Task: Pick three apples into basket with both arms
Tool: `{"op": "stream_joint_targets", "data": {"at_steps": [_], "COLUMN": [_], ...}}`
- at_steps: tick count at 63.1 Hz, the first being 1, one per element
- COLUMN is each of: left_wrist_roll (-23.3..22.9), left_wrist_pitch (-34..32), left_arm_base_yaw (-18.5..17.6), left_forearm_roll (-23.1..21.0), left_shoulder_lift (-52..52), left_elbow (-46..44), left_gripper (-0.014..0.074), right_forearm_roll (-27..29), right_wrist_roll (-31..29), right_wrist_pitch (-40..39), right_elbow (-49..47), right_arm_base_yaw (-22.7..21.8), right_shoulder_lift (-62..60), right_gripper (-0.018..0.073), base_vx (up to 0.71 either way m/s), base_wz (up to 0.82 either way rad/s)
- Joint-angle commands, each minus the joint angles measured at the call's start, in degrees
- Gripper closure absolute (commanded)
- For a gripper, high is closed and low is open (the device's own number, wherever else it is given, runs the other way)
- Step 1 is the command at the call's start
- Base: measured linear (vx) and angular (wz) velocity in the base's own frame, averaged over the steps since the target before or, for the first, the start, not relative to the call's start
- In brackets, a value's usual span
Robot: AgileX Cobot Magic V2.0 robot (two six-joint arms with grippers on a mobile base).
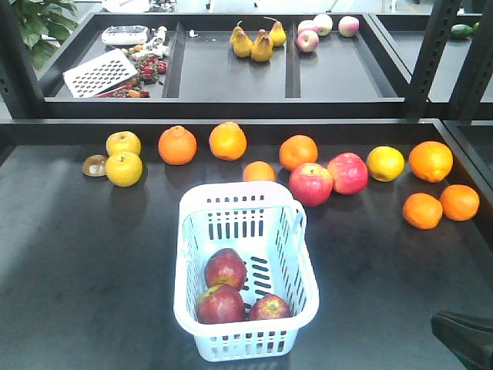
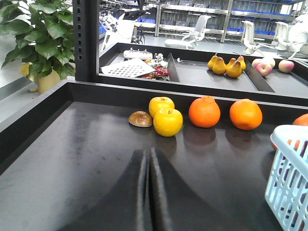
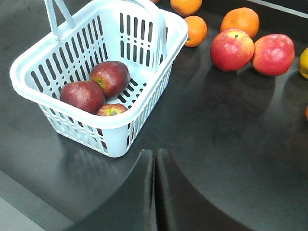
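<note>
Three dark red apples lie in the pale blue basket point(image 1: 189, 254): one point(image 1: 225, 267) at the back, one point(image 1: 220, 304) front left, one point(image 1: 269, 307) front right. The right wrist view shows the same basket point(image 3: 29, 91) with the apples point(image 3: 110, 77), point(image 3: 83, 96), point(image 3: 111, 110) inside. My right gripper point(image 3: 155, 153) is shut and holds nothing, just to the right of the basket's near corner; a dark part of the right arm point(image 1: 466, 335) shows at the front view's lower right. My left gripper point(image 2: 147, 153) is shut and holds nothing, over bare table left of the basket point(image 2: 288, 183).
Along the table's back edge lie yellow apples point(image 1: 124, 168), oranges point(image 1: 177, 145), two brighter pink-red apples point(image 1: 311, 183) and a lemon-yellow fruit point(image 1: 385, 163). More oranges point(image 1: 422, 210) sit at the right. Behind a raised rim are trays with pears point(image 1: 253, 45) and a grater point(image 1: 100, 72).
</note>
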Motion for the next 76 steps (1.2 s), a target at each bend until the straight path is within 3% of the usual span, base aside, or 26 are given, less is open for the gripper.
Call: {"op": "stream_joint_targets", "data": {"at_steps": [1,32,37,43,56,67,76], "left_wrist_roll": [-0.66,-0.66,-0.66,-0.66,-0.66,-0.66,-0.66], "left_wrist_pitch": [-4.52,-4.38,-4.38,-4.36,-4.36,-4.36,-4.36], "left_arm_base_yaw": [0.14,0.14,0.14,0.14,0.14,0.14,0.14], "left_forearm_roll": [0.0,0.0,0.0,0.0,0.04,0.04,0.04], "left_shoulder_lift": [-0.93,-0.93,-0.93,-0.93,-0.88,-0.88,-0.88], "left_elbow": [0.38,0.38,0.38,0.38,0.33,0.33,0.33], "left_gripper": [0.0603,0.0603,0.0603,0.0603,0.0603,0.0603,0.0603], "right_forearm_roll": [-0.58,-0.58,-1.25,-1.47,-2.13,-2.25,-2.25], "right_wrist_roll": [-0.14,-0.2,0.42,6.45,17.13,16.94,16.94], "right_wrist_pitch": [-3.76,-4.73,-9.88,-15.87,-19.23,-21.58,-25.42], "right_elbow": [-1.55,0.03,3.23,8.54,17.62,21.38,24.96], "right_arm_base_yaw": [-0.14,-0.14,-0.14,-0.32,-11.19,-20.99,-25.11], "right_shoulder_lift": [0.19,0.19,0.03,-1.24,-7.86,-18.62,-25.73], "right_gripper": [0.0564,0.0564,0.0564,0.0564,0.0564,0.0564,0.0564], "base_vx": [0.0,0.0,0.0,0.0,0.0,0.0,0.0], "base_wz": [0.0,0.0,0.0,0.0,0.0,0.0,0.0]}}
